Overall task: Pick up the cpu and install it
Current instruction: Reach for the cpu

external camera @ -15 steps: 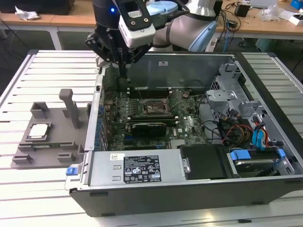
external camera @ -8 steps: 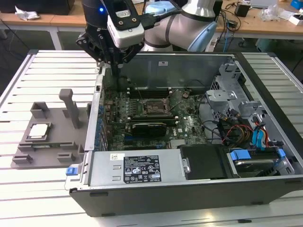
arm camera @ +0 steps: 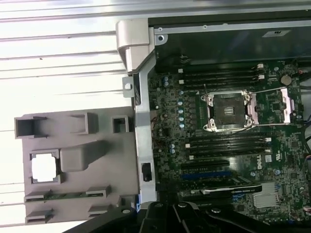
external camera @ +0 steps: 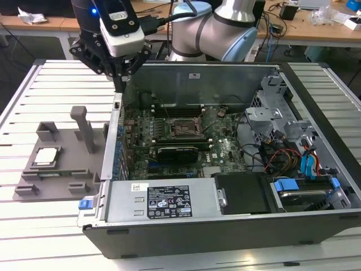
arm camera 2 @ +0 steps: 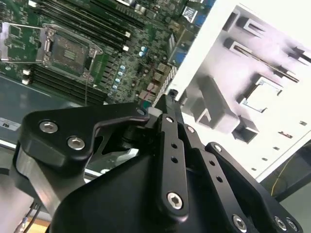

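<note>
One cpu (external camera: 46, 156) lies in one grey fixture tray (external camera: 73, 169) beside one open computer case (external camera: 237, 226). One gripper (external camera: 120, 83), jaws drawn together and empty, hangs above the case wall nearest the tray. One socket (external camera: 183, 129) lies on the board.

The cpu (external camera: 46, 156) sits in the tray (external camera: 70, 166), just beside the case (external camera: 225, 228) on the exterior view's left. The socket (external camera: 183, 129) is inside the case.
</note>
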You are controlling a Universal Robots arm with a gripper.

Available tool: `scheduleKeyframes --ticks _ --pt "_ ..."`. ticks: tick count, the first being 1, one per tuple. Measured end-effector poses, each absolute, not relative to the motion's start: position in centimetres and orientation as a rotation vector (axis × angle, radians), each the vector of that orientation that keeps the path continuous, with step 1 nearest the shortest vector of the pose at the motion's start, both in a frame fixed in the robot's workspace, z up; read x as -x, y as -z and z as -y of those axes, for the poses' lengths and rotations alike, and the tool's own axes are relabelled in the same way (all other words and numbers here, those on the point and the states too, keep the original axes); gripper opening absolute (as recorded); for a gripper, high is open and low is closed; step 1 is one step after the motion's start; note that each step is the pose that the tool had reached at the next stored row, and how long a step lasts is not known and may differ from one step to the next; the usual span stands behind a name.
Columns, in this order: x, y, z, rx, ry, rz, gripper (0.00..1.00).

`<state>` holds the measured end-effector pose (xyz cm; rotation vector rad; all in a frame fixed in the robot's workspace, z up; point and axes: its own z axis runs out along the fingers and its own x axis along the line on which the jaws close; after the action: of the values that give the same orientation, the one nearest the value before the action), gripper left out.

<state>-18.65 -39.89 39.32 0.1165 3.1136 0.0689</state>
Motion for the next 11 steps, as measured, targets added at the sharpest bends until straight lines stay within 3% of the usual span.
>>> scheduleKeyframes --ticks 11 --pt "21.4 -39.3 39.9 -0.117 -0.069 -3.114 0.11"
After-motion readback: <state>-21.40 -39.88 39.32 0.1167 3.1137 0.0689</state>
